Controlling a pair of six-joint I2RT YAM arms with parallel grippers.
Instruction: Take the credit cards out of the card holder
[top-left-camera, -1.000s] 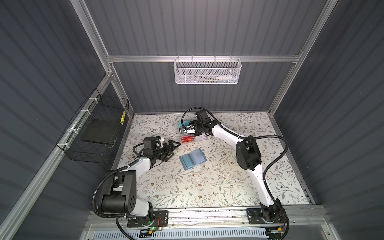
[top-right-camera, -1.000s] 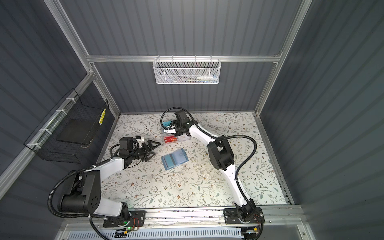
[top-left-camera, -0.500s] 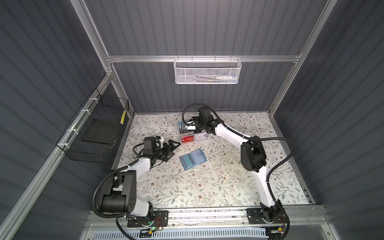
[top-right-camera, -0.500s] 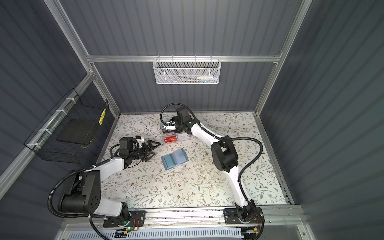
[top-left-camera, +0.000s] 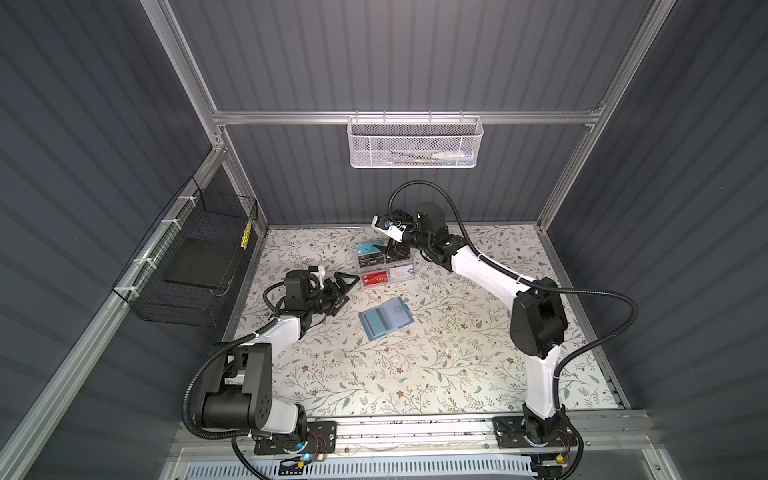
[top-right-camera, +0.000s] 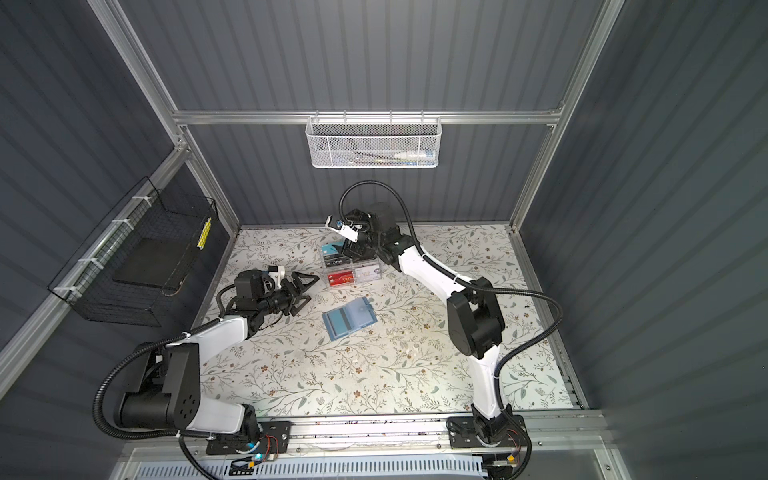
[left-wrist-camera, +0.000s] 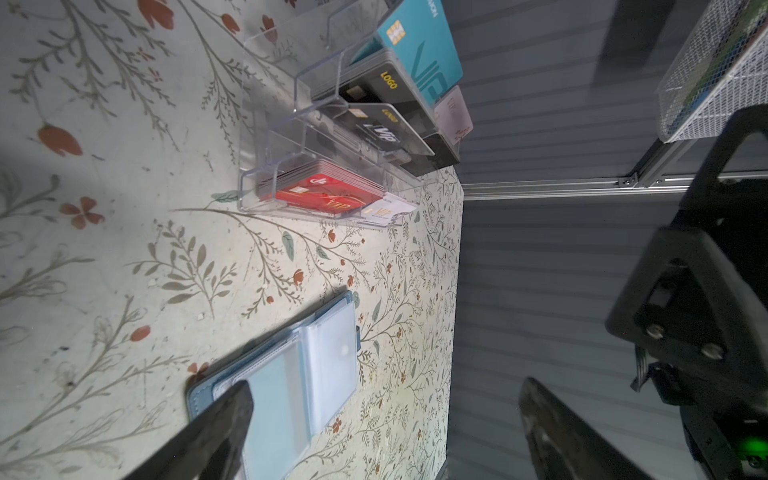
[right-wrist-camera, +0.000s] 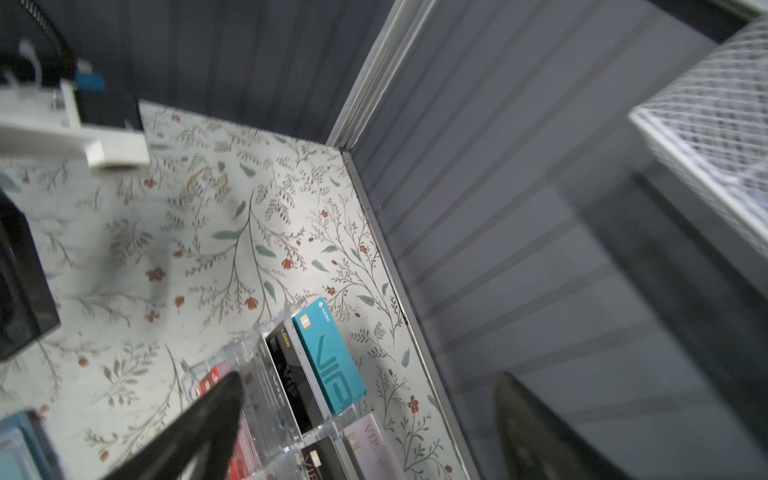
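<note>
The card holder (top-left-camera: 385, 318) (top-right-camera: 349, 318) is a slate-blue wallet lying open on the floral table, its clear sleeves up (left-wrist-camera: 291, 374). A dark stripe shows through one sleeve. Black credit cards with "VIP" lettering (left-wrist-camera: 384, 131) (right-wrist-camera: 286, 374) stand in the middle tier of a clear acrylic rack (top-left-camera: 399, 266) (top-right-camera: 365, 266). My right gripper (top-left-camera: 395, 249) (right-wrist-camera: 370, 380) hovers over the rack's back tiers, open and holding nothing. My left gripper (top-left-camera: 347, 286) (left-wrist-camera: 386, 388) is low, left of the wallet, open and empty, pointing toward the rack.
The rack (left-wrist-camera: 270, 137) also holds teal, red, white and pink cards. It stands near the back wall. A white mesh basket (top-left-camera: 413, 141) hangs on the back wall. A black wire basket (top-left-camera: 195, 257) hangs on the left wall.
My right gripper's jaws went from nearly shut to wide open above the rack, and its elbow swung slightly to the right. The left arm has risen slightly; the wallet has not moved.
</note>
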